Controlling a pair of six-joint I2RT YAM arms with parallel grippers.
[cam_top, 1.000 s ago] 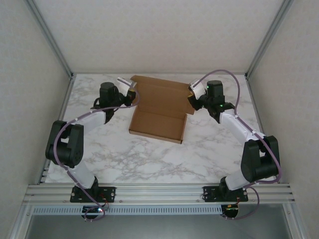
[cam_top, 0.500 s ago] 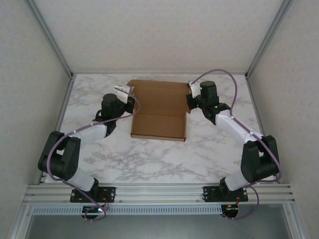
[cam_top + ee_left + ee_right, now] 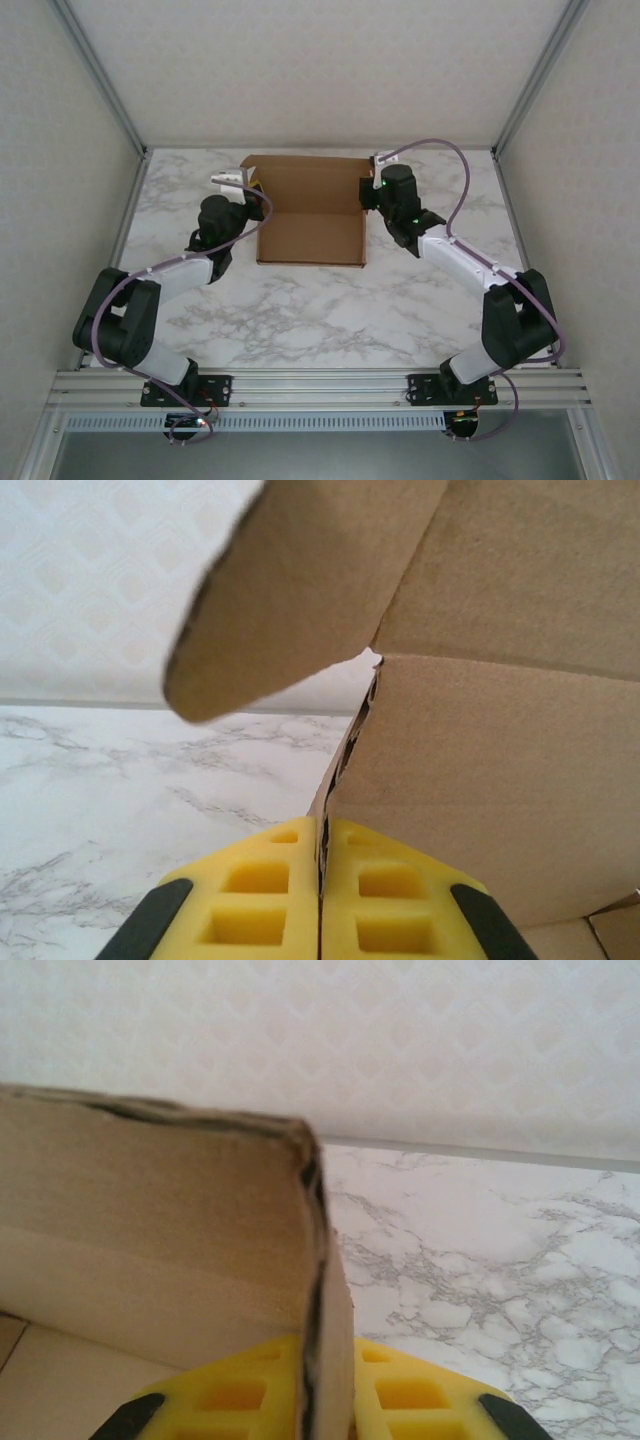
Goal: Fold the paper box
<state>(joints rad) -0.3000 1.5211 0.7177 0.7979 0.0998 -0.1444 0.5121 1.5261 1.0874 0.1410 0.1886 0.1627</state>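
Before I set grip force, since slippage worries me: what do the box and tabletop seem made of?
Paper box: matte brown cardboard, likely corrugated; its cut edge looks layered in the right wrist view. Table: smooth, white with grey marble veining, stone or printed laminate, unclear.

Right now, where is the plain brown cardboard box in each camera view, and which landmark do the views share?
Top external: plain brown cardboard box, centre, toward the back.
Left wrist: box at upper right.
Right wrist: box at left and centre.
Shared landmark: white marble tabletop.
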